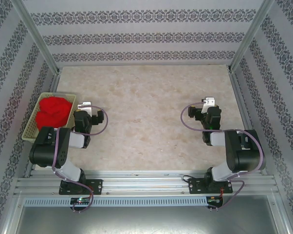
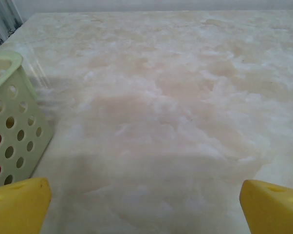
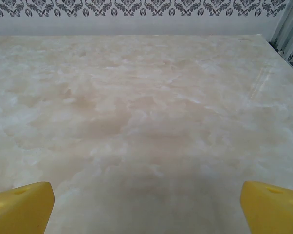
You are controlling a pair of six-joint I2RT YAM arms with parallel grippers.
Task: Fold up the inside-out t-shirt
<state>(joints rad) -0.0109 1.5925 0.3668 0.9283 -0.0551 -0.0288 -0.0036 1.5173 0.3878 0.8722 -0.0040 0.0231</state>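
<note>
Red t-shirt (image 1: 53, 111) lies bunched in the basket (image 1: 28, 132), just left of the wide-open left gripper (image 1: 84, 105); the right gripper (image 1: 208, 102), equally wide, stands well apart.

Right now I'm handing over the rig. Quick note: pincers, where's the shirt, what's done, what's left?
Left pincer: open, empty, low over the table beside the basket.
Right pincer: open, empty, over bare table on the right.
Red t-shirt: bunched up inside the pale green basket at the table's left edge.
Done: nothing; shirt not yet taken out.
Left: pull it out, spread it flat, fold it.
</note>
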